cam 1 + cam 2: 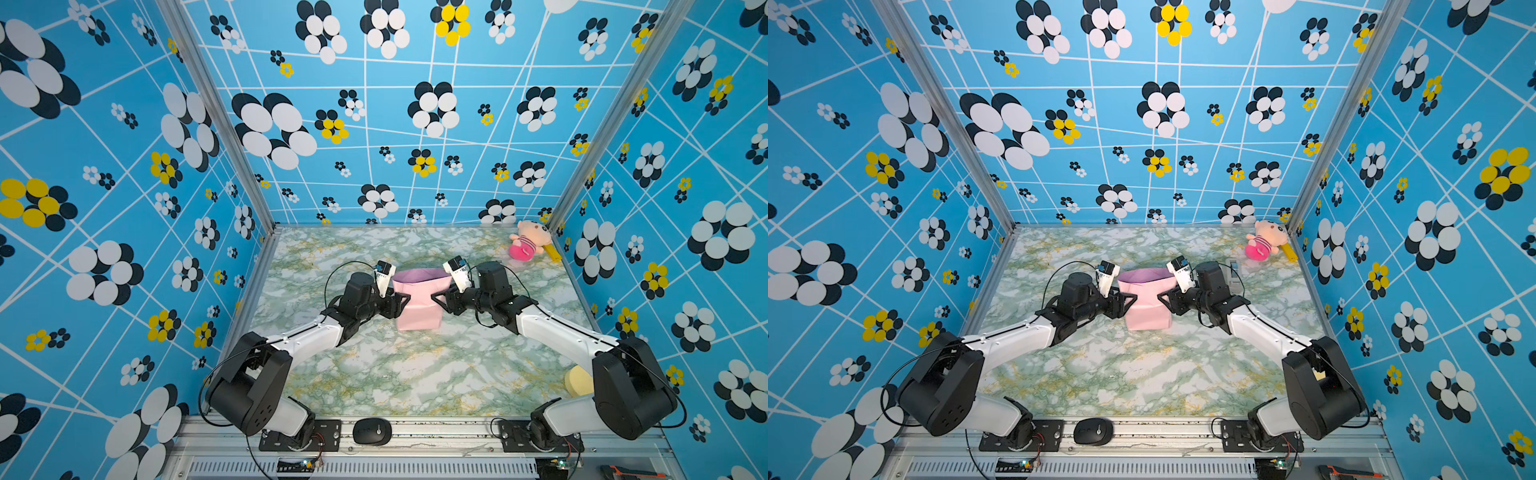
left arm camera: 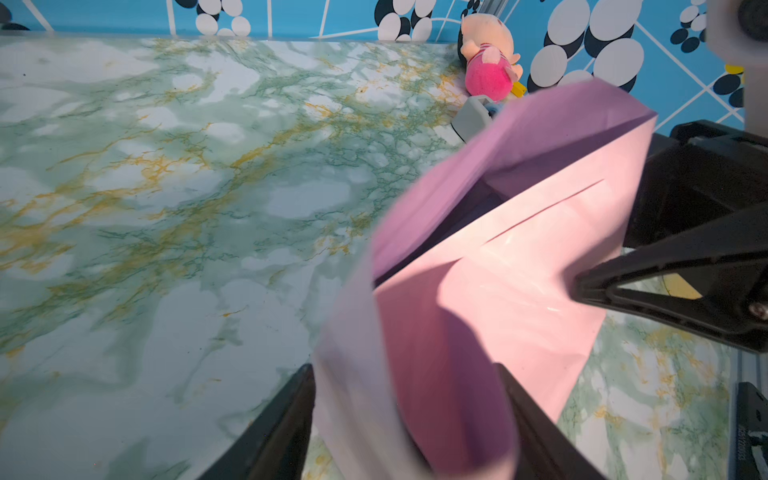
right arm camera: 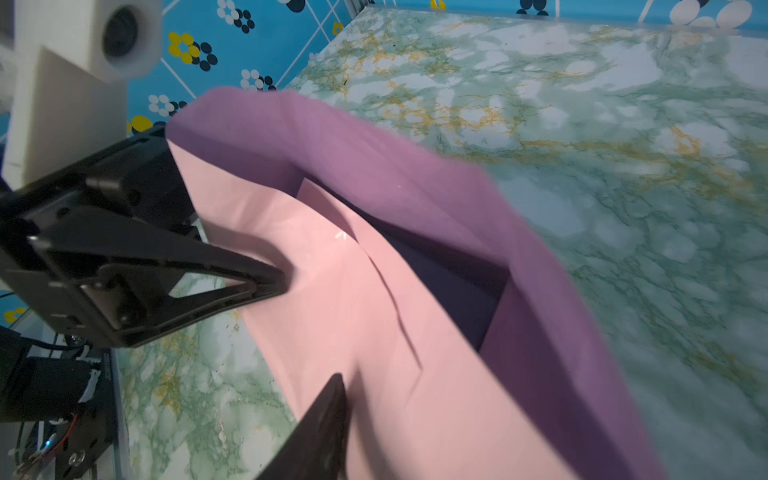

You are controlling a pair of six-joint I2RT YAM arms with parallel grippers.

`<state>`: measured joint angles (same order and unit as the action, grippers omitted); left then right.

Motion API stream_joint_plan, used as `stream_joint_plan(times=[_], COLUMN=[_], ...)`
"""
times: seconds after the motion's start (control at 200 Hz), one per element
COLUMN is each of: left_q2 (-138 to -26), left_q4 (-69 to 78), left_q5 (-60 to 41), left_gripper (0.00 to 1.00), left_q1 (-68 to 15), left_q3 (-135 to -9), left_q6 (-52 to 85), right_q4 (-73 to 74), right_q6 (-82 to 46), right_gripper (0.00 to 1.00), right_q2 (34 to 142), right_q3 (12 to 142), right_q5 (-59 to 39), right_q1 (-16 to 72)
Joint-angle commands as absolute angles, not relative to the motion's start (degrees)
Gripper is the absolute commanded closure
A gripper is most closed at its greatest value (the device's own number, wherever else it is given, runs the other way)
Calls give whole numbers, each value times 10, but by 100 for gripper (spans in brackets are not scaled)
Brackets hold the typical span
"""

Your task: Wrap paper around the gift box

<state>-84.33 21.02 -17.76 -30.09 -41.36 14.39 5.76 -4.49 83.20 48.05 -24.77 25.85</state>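
The paper (image 1: 417, 305) stands folded up around the gift box at mid-table, pale pink outside and lilac inside. Only a dark navy patch of the gift box (image 3: 451, 291) shows down inside the fold. My left gripper (image 1: 400, 301) is at the paper's left side. In the left wrist view its jaws stand apart, with a curled edge of the paper (image 2: 415, 395) between them. My right gripper (image 1: 438, 300) is at the paper's right side. One of its fingers (image 3: 332, 399) lies against the pink face and the other is hidden behind the sheet.
A pink plush toy (image 1: 527, 245) lies in the far right corner with a yellow object beside it. A grey tape dispenser (image 1: 1235, 272) stands behind my right arm. A yellow sponge (image 1: 577, 381) lies near the right arm's base. A black oval device (image 1: 372, 431) rests on the front rail.
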Motion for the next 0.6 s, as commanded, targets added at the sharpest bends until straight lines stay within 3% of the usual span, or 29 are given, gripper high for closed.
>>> stream_joint_plan(times=[0.0,0.28,0.385,0.465,0.595], left_q2=[-856,-875,-871,-871,-881], left_q4=[200,184,185,181,180], left_q5=[-159,-130,-114,-107,-117], left_gripper=[35,43,45,46,47], left_q1=[-306,-323,-324,-324,-325], left_q3=[-418,-415,-408,-407,-410], left_q6=[139,125,123,116,106], right_q4=[92,85,78,78,86], right_q6=[-59,-76,-79,-80,-101], right_gripper=[57,67,56,56,68], right_q2=[847,857,851,842,828], right_q3=[492,474,469,462,447], right_q5=[-242,-174,-141,-124,-78], right_q1=[258,275,287,294,306])
